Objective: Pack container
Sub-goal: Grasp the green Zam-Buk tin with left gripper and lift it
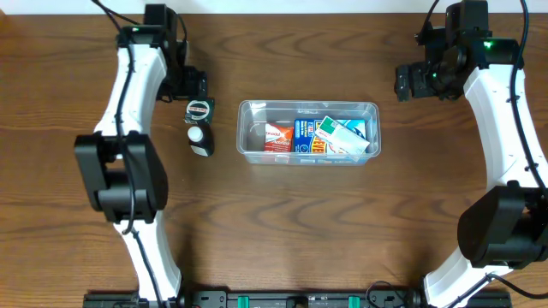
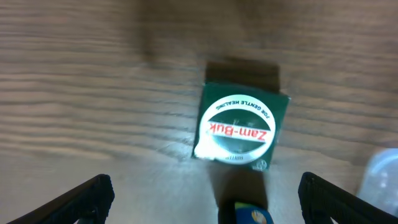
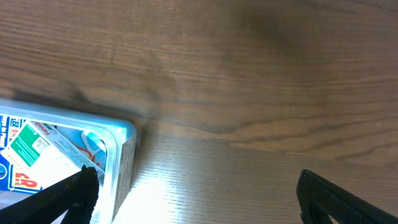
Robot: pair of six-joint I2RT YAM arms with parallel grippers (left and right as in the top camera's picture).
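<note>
The clear container (image 1: 248, 130) sits mid-table holding a red pack (image 1: 276, 137), a blue pack (image 1: 306, 135) and a white-and-green box (image 1: 344, 137). A green Zam-Buk box (image 1: 199, 110) and a small dark bottle with a white cap (image 1: 199, 142) lie left of it. My left gripper (image 1: 190, 86) hovers open just behind the Zam-Buk box (image 2: 241, 129), which lies ahead of the wide-apart fingers (image 2: 87, 196). My right gripper (image 1: 409, 83) is open over bare wood to the right of the container's corner (image 3: 122, 163), and the white-and-green box (image 3: 31, 149) shows through the wall.
A small dark thing with a blue label (image 2: 249, 214) shows at the bottom edge between the left fingers; I cannot tell what it is. A pale blurred shape (image 2: 380, 177) sits at the right edge. Both arm bases stand at the table's front corners.
</note>
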